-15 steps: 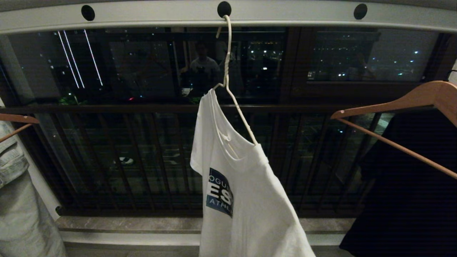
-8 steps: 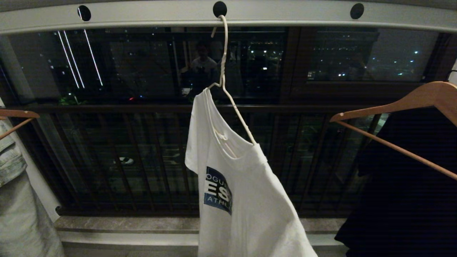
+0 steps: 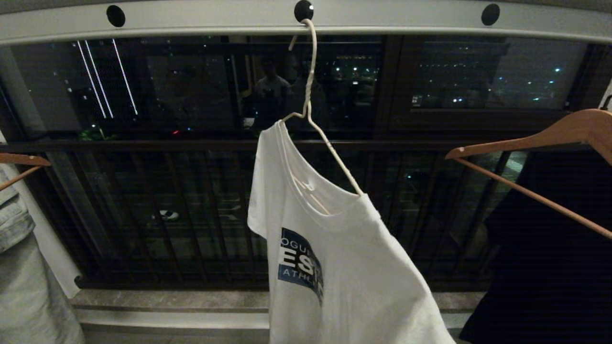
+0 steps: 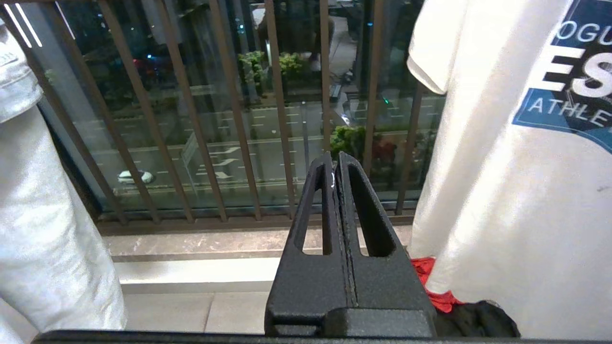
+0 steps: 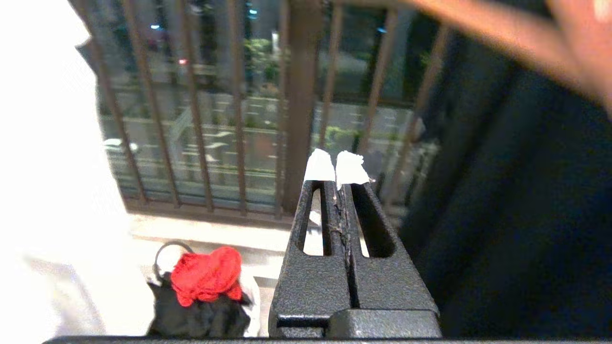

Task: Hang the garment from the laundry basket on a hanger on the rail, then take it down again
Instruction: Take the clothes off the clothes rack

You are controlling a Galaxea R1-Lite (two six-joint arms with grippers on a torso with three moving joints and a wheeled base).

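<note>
The garment, a white T-shirt with a blue chest graphic, hangs askew on the thin white wire hanger. The hanger's hook sits in a round hole of the pale grey rail. Neither gripper shows in the head view. My left gripper is shut and empty, low and just left of the garment. My right gripper, with white-taped tips, is also shut and empty, between the garment and a black garment. The laundry basket on the floor shows only a pale side under heaped clothes.
A brown wooden hanger carries a large black garment on the right. A pale grey-green garment hangs at the left edge. The dark balustrade and a stone sill stand behind. Red cloth tops the basket's heap.
The hanger and T-shirt have swung a little to the right under the rail. The head view itself has stayed still.
</note>
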